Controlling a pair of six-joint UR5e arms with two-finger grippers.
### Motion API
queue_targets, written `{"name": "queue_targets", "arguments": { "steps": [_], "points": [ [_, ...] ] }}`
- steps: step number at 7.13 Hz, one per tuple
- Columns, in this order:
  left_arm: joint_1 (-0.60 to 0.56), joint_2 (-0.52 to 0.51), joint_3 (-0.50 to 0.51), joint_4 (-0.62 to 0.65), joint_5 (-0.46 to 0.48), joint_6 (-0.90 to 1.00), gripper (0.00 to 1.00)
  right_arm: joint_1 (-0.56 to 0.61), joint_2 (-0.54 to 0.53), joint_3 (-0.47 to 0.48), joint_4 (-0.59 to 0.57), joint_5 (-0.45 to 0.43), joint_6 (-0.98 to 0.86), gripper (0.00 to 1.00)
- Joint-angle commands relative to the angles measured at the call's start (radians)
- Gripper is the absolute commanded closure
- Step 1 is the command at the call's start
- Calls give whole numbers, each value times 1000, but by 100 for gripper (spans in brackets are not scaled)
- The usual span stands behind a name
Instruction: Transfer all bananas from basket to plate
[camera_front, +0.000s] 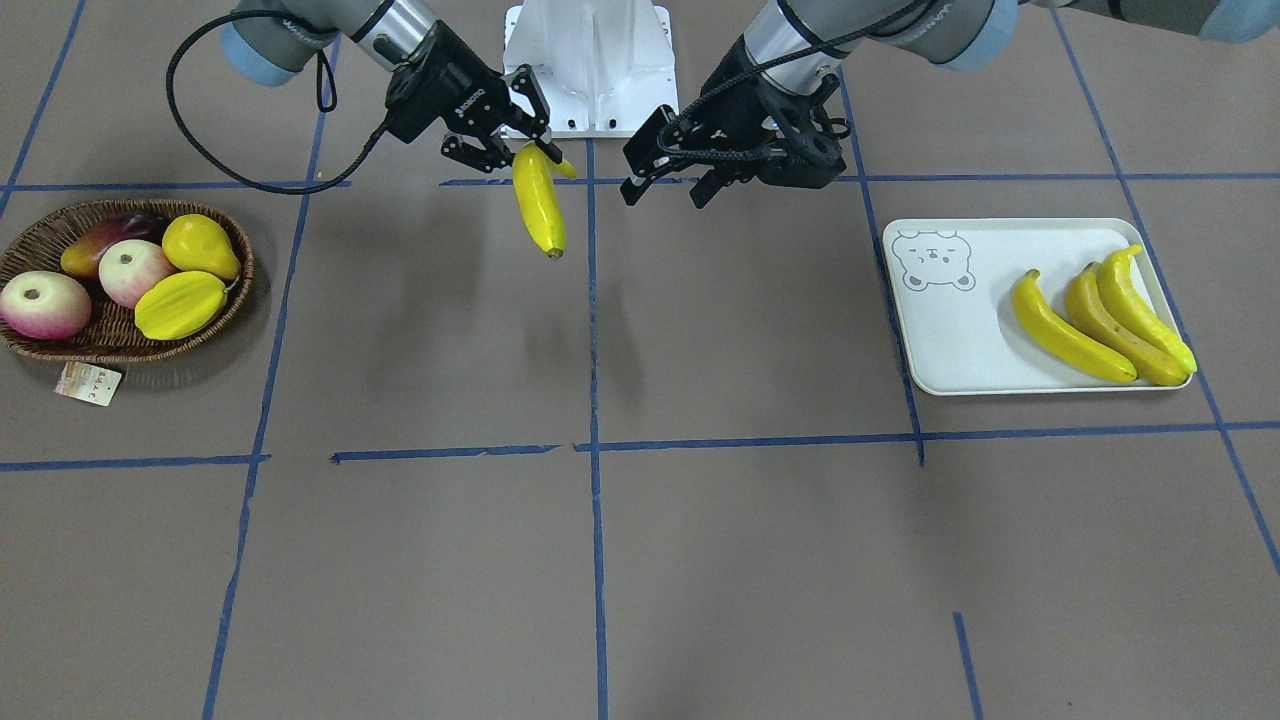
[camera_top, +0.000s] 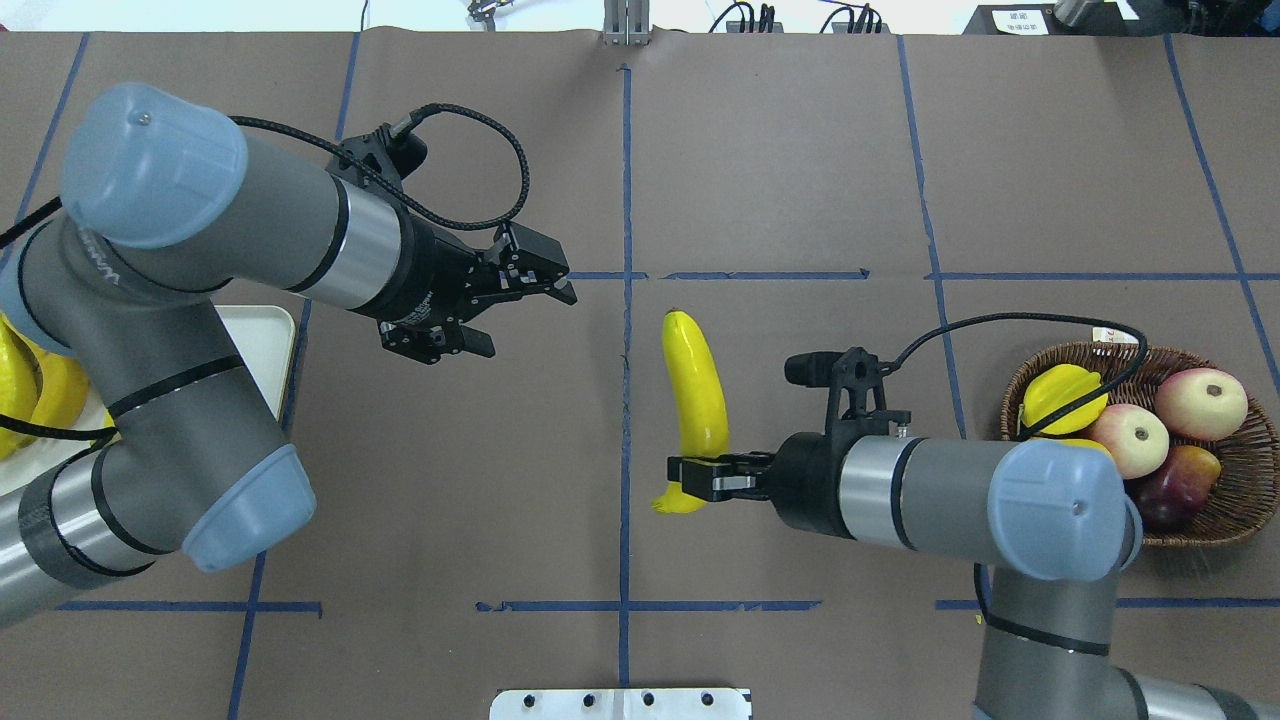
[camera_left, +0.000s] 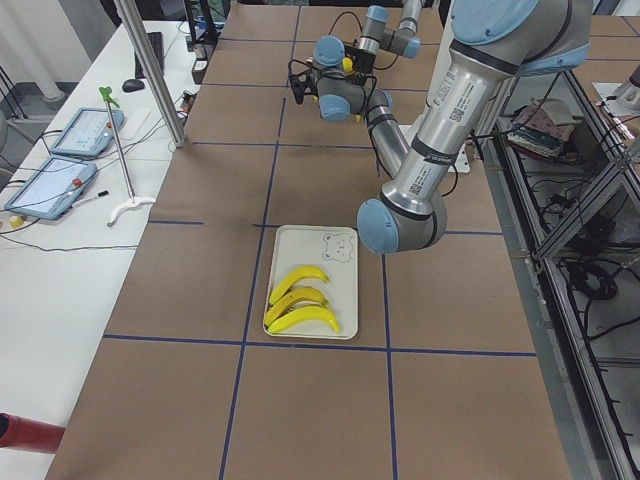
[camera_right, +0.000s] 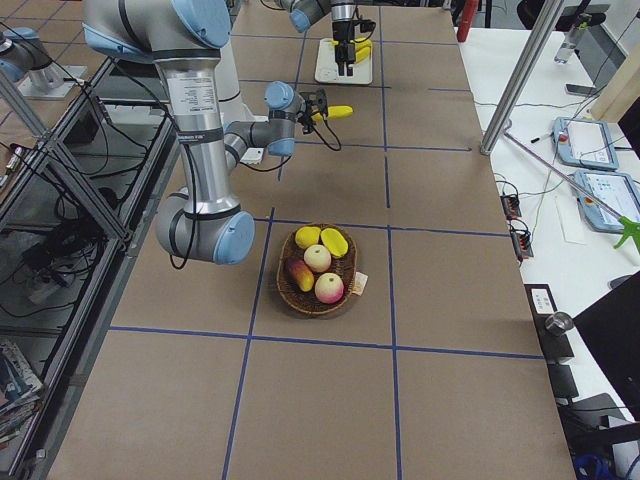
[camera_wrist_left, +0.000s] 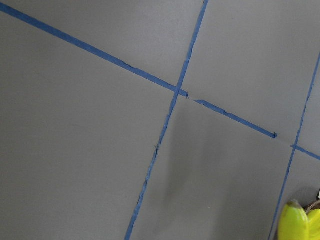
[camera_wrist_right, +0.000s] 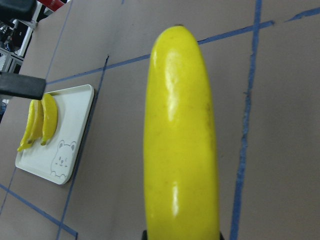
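Note:
My right gripper (camera_front: 528, 152) (camera_top: 700, 476) is shut on one end of a glossy yellow banana (camera_front: 540, 205) (camera_top: 695, 392) and holds it in the air over the table's middle; it fills the right wrist view (camera_wrist_right: 182, 150). My left gripper (camera_front: 665, 193) (camera_top: 525, 315) is open and empty, a short way from the banana's free end, facing it. Three bananas (camera_front: 1105, 315) (camera_left: 300, 300) lie side by side on the white bear-print plate (camera_front: 960, 340) (camera_wrist_right: 70, 150). The wicker basket (camera_front: 60, 345) (camera_top: 1250, 470) holds no banana that I can see.
The basket holds a yellow pear (camera_front: 198, 245), a starfruit (camera_front: 180, 305) (camera_top: 1062, 395), two pink apples (camera_front: 135, 270) (camera_front: 45, 303) and a dark mango (camera_front: 100, 240). A paper tag (camera_front: 88, 384) lies by the basket. Blue tape lines grid the brown table.

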Motion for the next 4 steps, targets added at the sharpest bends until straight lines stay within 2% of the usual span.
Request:
{"name": "queue_targets", "arguments": {
  "steps": [1,3,4],
  "points": [
    [36,-35,42,-1,20,-18,0,-50,77,-49,13,-79,9,84],
    [70,-48,54,-22,37,-56,0,-61,86,-52,13,-95,24,84],
    [102,-48,68,-42,92,-59,0,-61,86,-51,14,-95,24,84]
  ]
}}
